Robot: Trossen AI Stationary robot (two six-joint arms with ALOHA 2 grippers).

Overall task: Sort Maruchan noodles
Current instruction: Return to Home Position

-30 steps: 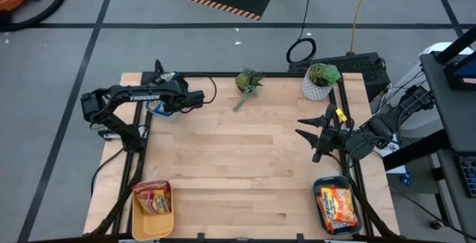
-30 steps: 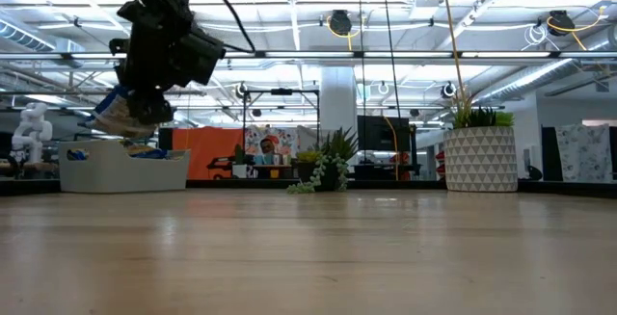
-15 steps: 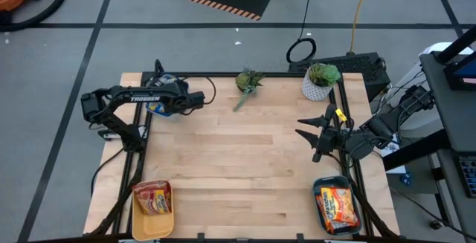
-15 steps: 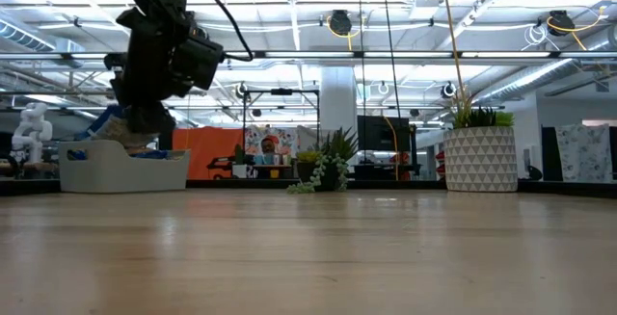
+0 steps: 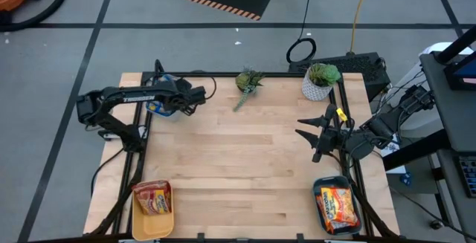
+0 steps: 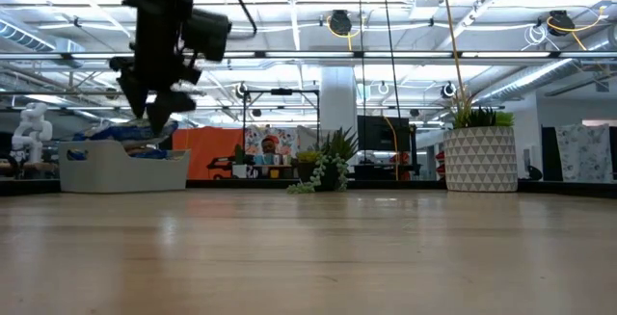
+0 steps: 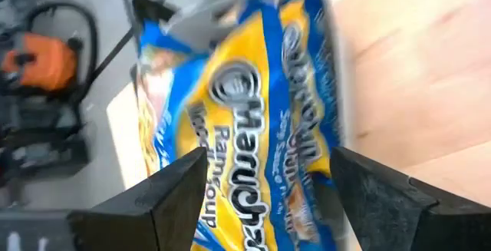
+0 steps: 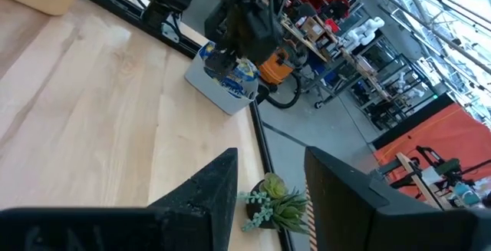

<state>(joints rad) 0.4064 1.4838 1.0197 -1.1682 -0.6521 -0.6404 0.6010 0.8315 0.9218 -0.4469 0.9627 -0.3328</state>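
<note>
A blue-and-yellow Maruchan noodle packet (image 7: 253, 113) lies on top in the grey bin (image 6: 125, 169) at the table's far left corner. My left gripper (image 6: 154, 113) hangs just above that bin, open and pointing down; its fingers stand on either side of the packet and clear of it. Red-and-yellow packets (image 5: 152, 198) lie in the yellow bin (image 5: 152, 228) at the near left. Orange packets (image 5: 336, 204) lie in the teal bin (image 5: 318, 186) at the near right. My right gripper (image 5: 303, 128) waits open above the table's right side, with nothing between its fingers.
A small leafy plant (image 5: 248, 83) lies at the far edge's middle. A potted plant in a white pot (image 5: 320, 79) stands at the far right corner. The wooden table's middle (image 5: 245, 161) is bare board. Black frame rails run along the table's edges.
My left gripper has opened and let go of the blue-and-yellow packet, which has dropped from under the fingers onto the pile in the grey bin. The gripper has turned at the wrist and come down slightly above the bin. My right arm has kept still.
</note>
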